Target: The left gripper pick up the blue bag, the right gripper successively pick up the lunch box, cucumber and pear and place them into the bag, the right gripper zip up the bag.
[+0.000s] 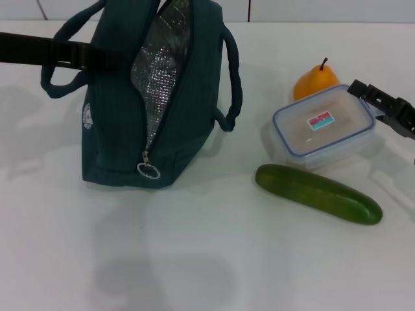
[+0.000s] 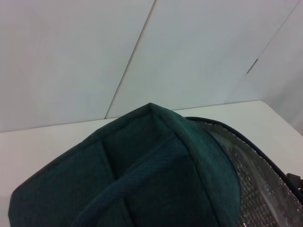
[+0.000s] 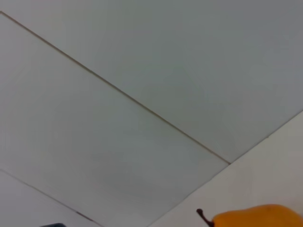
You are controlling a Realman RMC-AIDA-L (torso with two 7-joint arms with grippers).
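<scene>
The blue bag (image 1: 139, 123) stands upright on the white table at the left. Its zipper is open, showing silver foil lining (image 1: 159, 65), and the ring pull (image 1: 148, 170) hangs low at the front. My left gripper (image 1: 104, 58) reaches in from the left and is shut on the bag's upper edge; the lower part of the left wrist view is filled by the bag. The clear lunch box (image 1: 324, 126) with a blue-rimmed lid lies at the right. The pear (image 1: 314, 81) (image 3: 258, 216) sits just behind it and the cucumber (image 1: 318, 193) lies in front. My right gripper (image 1: 381, 109) is open at the box's far right corner.
The bag's two loop handles (image 1: 61, 68) hang out to either side. A white wall (image 3: 142, 71) with thin seams rises behind the table. Bare white tabletop (image 1: 194, 259) stretches in front of the bag and the cucumber.
</scene>
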